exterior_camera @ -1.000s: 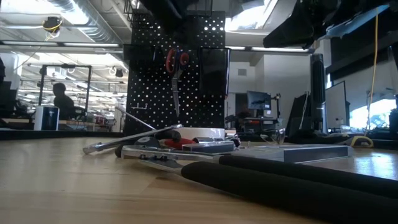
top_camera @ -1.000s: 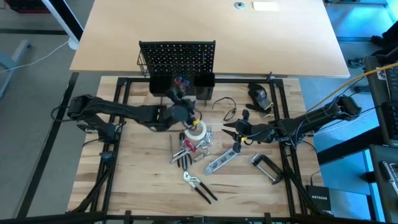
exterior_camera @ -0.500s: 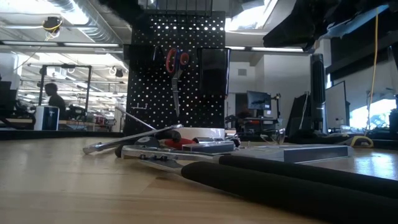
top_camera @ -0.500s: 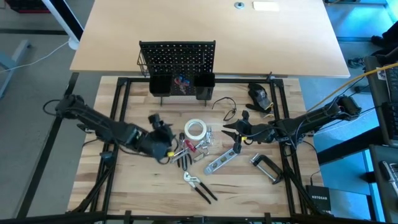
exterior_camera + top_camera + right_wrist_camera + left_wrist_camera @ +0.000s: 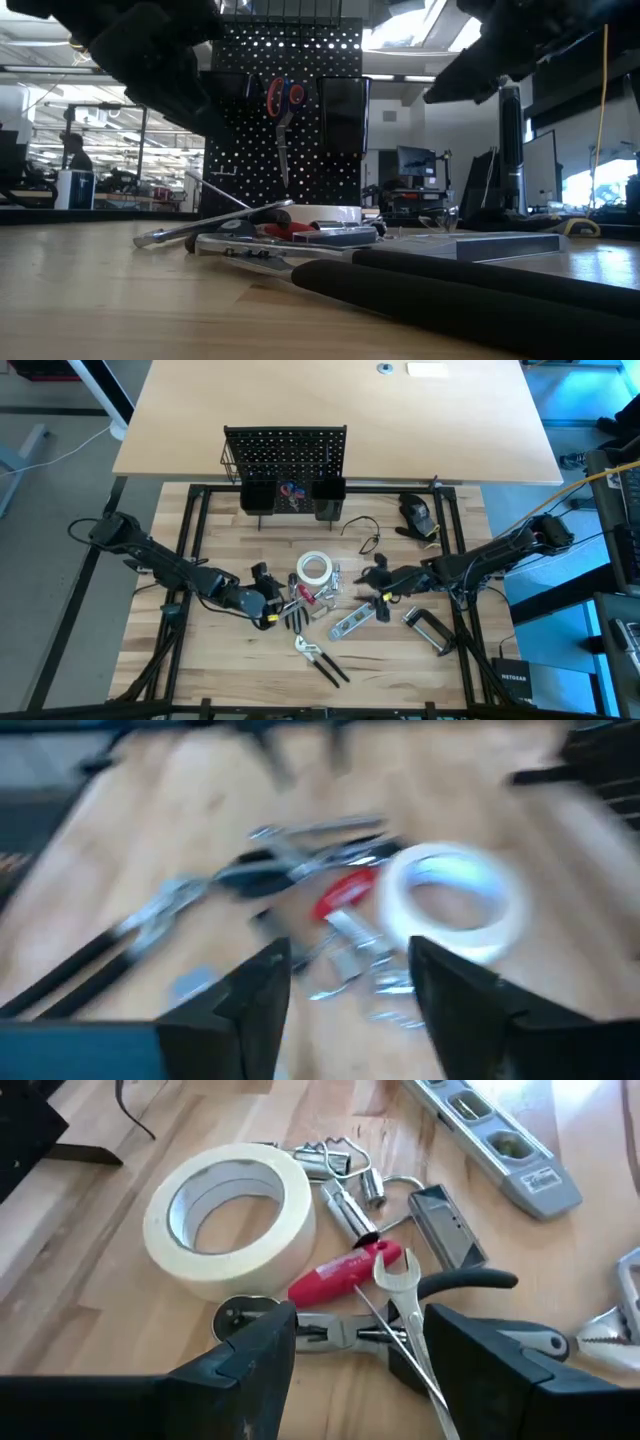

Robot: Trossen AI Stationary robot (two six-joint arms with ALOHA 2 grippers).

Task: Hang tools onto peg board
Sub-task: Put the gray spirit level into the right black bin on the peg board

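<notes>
"What moved in that last second?"

"Both arms. My left tool had pulled back from just in front of the peg board and dropped to the left edge of the tool pile. My right tool had slid a little nearer the spirit level, and its fingers had spread wider."

"Was either tool grasping anything?"

"No. In its wrist view the left tool stood part open, its fingers either side of a wrench and a red-handled screwdriver without touching them. The right tool was part open too, with nothing between its fingers."

"Where were the tools for the board?"

"The red-handled scissors hung on the peg board between its two black cups; the low view showed them handles up, blades down. Everything else lay on the counter. The masking tape roll lay flat at the back of the pile, between my two tools. The spirit level lay at a slant just under my right tool. The C-clamp lay to the right of it, apart from the pile, and the black-handled pliers lay nearest the front edge."

"And the small bits?"

"Beside the tape roll, touching one another."
</notes>
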